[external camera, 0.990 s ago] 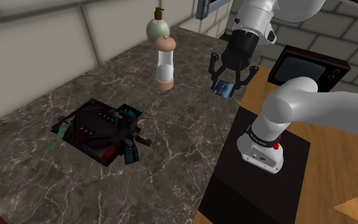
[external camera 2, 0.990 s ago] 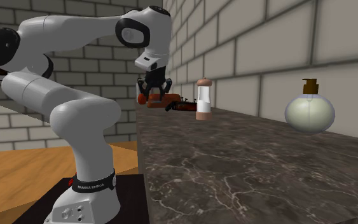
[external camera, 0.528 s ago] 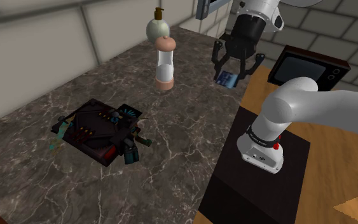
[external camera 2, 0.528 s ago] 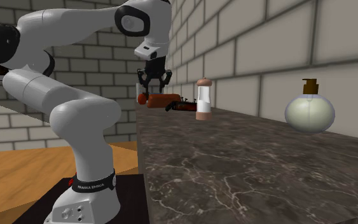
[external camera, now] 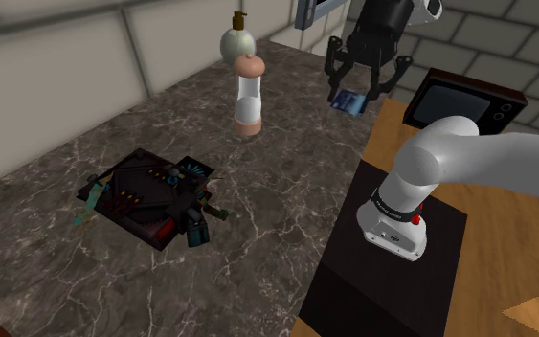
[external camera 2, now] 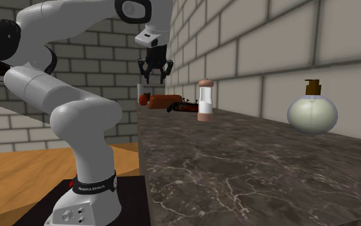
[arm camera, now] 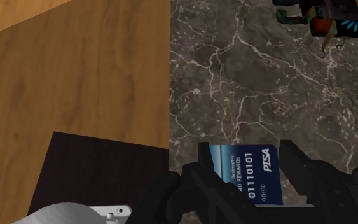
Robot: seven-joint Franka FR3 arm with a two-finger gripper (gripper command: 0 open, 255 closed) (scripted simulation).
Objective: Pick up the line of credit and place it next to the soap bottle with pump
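my all-black two-finger gripper (external camera: 358, 94) is clamped on the thin blue bank card (arm camera: 250, 182), lifted above the dark marbled tabletop (external camera: 286, 172) near its edge. i judge the card light, stiff and slick, so it may pivot. the round pale-green soap bottle with a brown pump (external camera: 237, 40) stands well apart.

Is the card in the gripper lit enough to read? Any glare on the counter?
Wrist view: the blue card in the gripper is evenly lit, white print readable. Shoulder view: the marble counter is dim, no glare. Second exterior view: soap bottle shows soft sheen.
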